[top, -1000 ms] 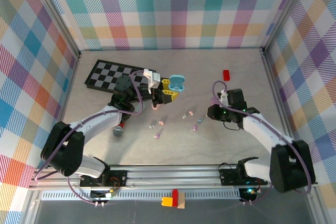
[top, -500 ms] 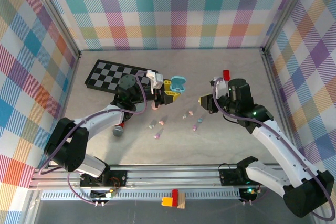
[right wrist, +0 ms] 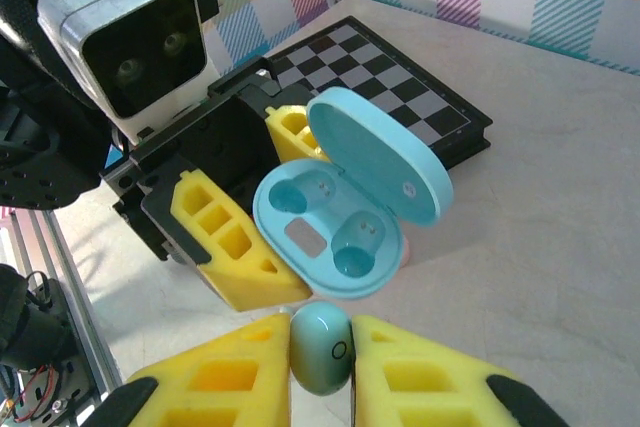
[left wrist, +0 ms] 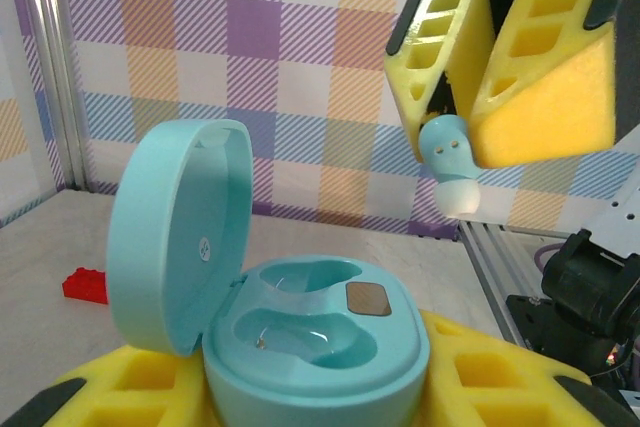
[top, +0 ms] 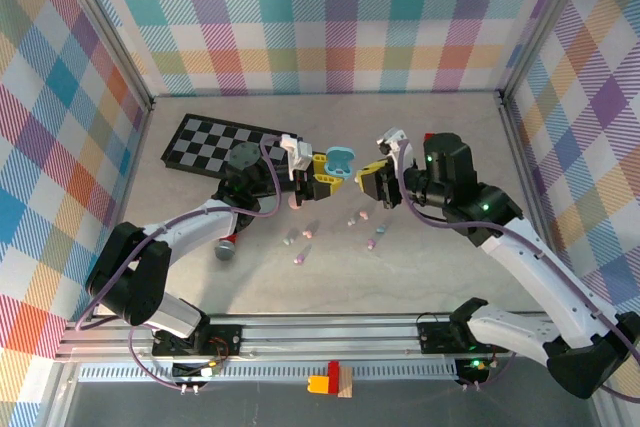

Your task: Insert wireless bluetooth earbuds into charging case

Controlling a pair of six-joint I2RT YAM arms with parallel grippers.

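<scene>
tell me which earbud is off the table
The pale blue-green earbud, pinched in the right gripper close to the open teal case. The other earbuds, pink and purple among them, lie loose on the table.

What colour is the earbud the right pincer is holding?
The earbud is pale blue with a white tip; best seen in the left wrist view.

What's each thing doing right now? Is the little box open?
charging case: lid open, both sockets empty, held by the left gripper.
left gripper: shut on the charging case.
blue earbud: pinched in the right gripper, not in the case yet.
right gripper: shut on the blue earbud.
loose earbuds: lying on the table.
chessboard: lying flat.
</scene>
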